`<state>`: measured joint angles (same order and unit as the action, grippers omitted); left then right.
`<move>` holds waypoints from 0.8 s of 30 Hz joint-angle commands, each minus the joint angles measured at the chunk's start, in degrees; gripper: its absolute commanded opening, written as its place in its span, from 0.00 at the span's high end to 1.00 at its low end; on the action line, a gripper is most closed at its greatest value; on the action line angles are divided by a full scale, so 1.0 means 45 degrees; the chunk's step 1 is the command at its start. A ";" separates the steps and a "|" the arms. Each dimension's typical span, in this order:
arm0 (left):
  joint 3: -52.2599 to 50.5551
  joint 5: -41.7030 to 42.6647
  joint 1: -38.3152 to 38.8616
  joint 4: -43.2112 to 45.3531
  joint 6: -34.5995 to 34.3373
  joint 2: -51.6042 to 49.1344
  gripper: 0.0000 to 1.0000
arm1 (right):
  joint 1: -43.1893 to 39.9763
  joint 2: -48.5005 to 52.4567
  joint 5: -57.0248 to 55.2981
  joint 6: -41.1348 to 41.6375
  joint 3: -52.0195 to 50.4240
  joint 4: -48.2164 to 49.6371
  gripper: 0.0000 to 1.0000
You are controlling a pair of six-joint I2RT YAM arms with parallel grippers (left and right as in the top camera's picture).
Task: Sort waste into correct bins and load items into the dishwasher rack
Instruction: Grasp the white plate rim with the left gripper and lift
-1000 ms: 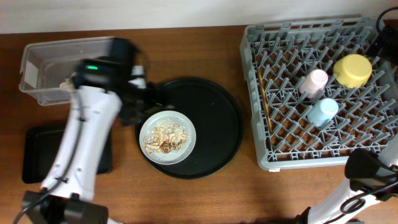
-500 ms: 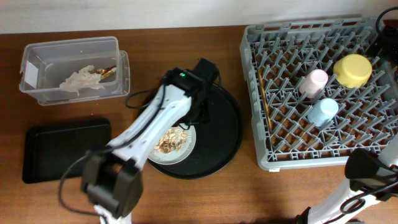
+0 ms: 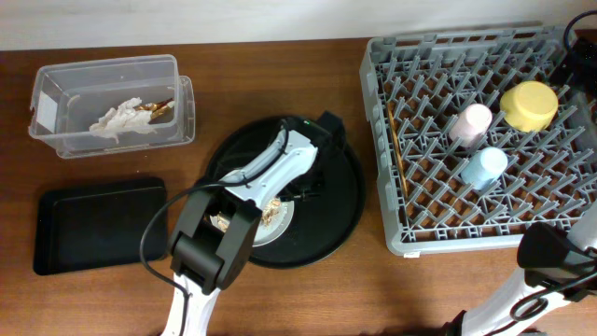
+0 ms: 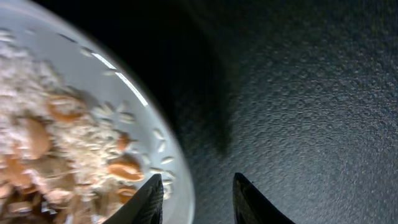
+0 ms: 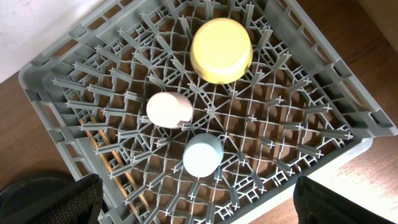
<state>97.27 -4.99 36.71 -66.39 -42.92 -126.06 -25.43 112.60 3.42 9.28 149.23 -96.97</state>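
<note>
Plate (image 4: 140, 102) rim inside left pincer (image 4: 198, 180)

We're seeing a fine pebbly matt finish on the large round black tray (image 4: 298, 93). The pale grey round plate (image 4: 149, 118) is smooth and glossy. The beige-brown crumbly food bits (image 4: 62, 143) look dry and grainy. The large square grey plastic rack (image 5: 339, 68) is matt, and the brown table (image 3: 280, 84) looks like wood.

Overhead bright, sharp; left wrist dim, close plate (image 4: 74, 46) blurred, rim glare.
</note>
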 commanded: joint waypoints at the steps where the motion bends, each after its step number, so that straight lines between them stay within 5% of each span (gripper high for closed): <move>1: 0.0000 -0.0612 0.0311 0.0151 -0.0612 -0.0165 0.64 | -0.0019 0.0083 -0.0199 0.0146 -0.0015 -0.0073 0.02; 18: -0.1195 -0.1287 0.0345 0.0699 -0.0976 -0.0175 0.74 | -0.0019 0.0083 -0.0199 0.0146 -0.0015 -0.0078 0.02; 24: -0.1185 -0.1239 0.0345 0.0481 -0.0971 -0.0175 0.93 | -0.0019 0.0083 -0.0199 0.0146 -0.0015 -0.0073 0.02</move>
<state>93.51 -10.41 38.39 -63.64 -46.65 -126.10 -25.43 112.62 3.42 9.28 149.23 -96.97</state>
